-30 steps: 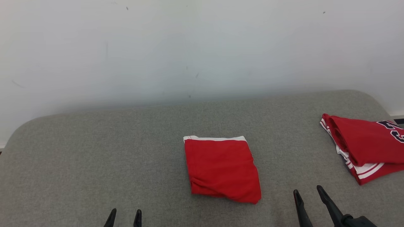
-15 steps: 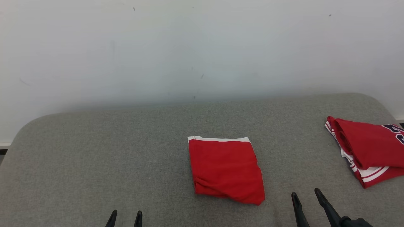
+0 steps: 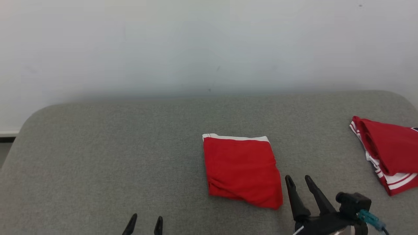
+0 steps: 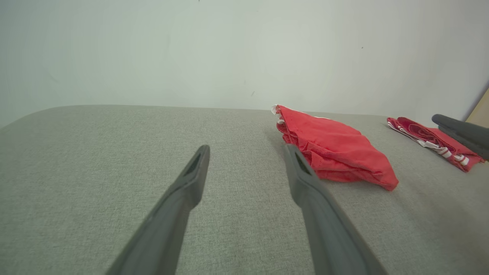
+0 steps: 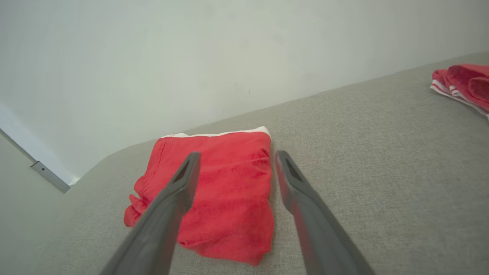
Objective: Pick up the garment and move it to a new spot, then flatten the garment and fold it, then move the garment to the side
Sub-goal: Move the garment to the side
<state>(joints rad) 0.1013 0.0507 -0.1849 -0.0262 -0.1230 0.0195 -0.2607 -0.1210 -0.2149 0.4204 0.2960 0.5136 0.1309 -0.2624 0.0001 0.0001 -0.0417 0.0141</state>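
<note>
**Right gripper closes on folded garment**

The right gripper [image 3: 297, 178] has come forward to just beside the garment's near right corner. Its fingers lean up and left, spread wide and holding nothing. The grey pad [image 3: 114, 147] bears the folded red garment [image 3: 241, 169] at its middle, with a white band along the far edge. A red jersey [image 3: 388, 150] lies well apart on the right, cut off by the frame. The left gripper [image 3: 147, 218], also wide and empty, is cut off below its fingertips.

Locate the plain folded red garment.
In the head view the folded red garment lies midway across the grey cushion, just left of the right gripper; the striped red jersey sits far to its right.
</note>
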